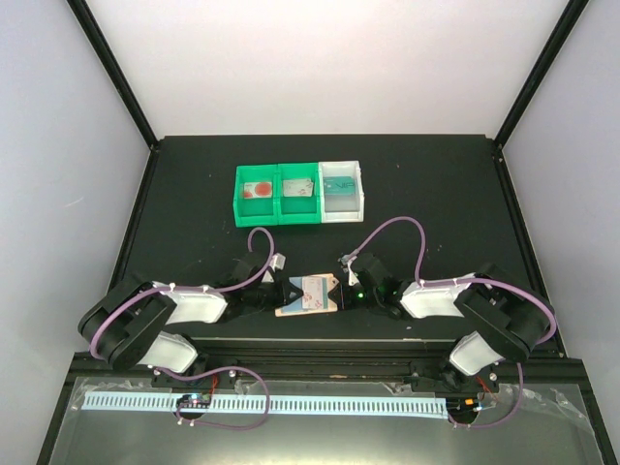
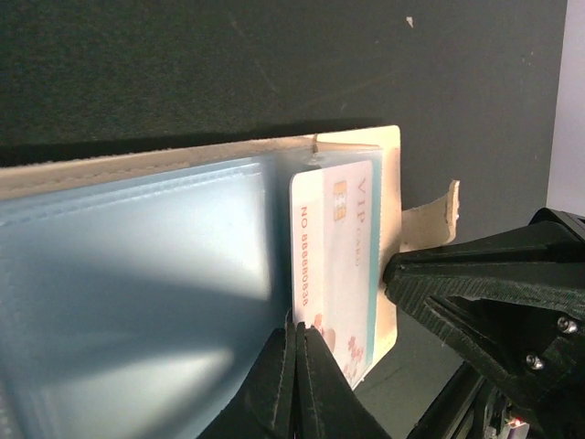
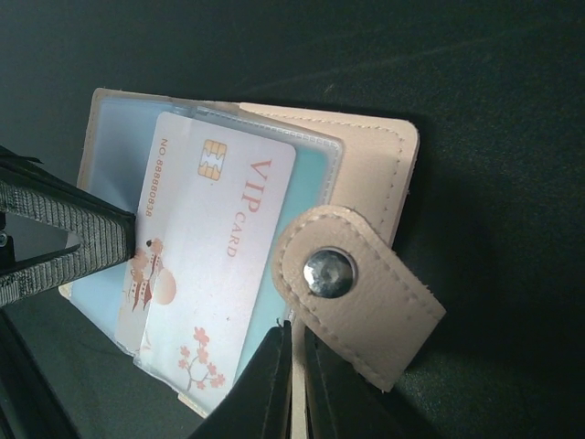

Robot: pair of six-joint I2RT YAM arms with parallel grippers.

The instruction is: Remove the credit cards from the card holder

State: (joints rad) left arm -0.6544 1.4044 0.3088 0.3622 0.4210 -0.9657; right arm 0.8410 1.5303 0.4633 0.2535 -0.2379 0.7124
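- Left wrist view: my left gripper [image 2: 294, 361] has its jaws pressed together in the middle part of the card holder [image 2: 137, 274], where a blue-grey sleeve [image 2: 210, 238] meets the VIP card [image 2: 334, 265]. I cannot tell whether the card itself is caught in that pinch.
- My right gripper [image 3: 290, 366] has its jaws closed on the holder's edge just beside the snap tab [image 3: 356, 293], seemingly on sleeve and cover rather than the card.
- The holder lies open by the middle of the near edge of the desk [image 1: 194, 194], between the two grippers.
- Risk: if the left pinch includes the card, a pull would drag the holder along instead of freeing the card. I judge a fresh grip on the card alone is needed.
- Risk: both arms pulling on soft sleeves could crumple them, or the thin edge could slip out and the holder flop shut.
- Risk: the tips stand very near each other, so a small misjudged move could knock them together.
- Containers: three bins sit in a row nearer the far edge, mid-desk. The left green bin [image 1: 257, 219] holds a white card [image 1: 258, 189] with a red spot, the middle green bin [image 1: 298, 219] a grey card [image 1: 300, 188], and the white bin [image 1: 344, 216] a teal card [image 1: 339, 186].
- The holder shows only the one card, and the sleeve beside it looks empty.
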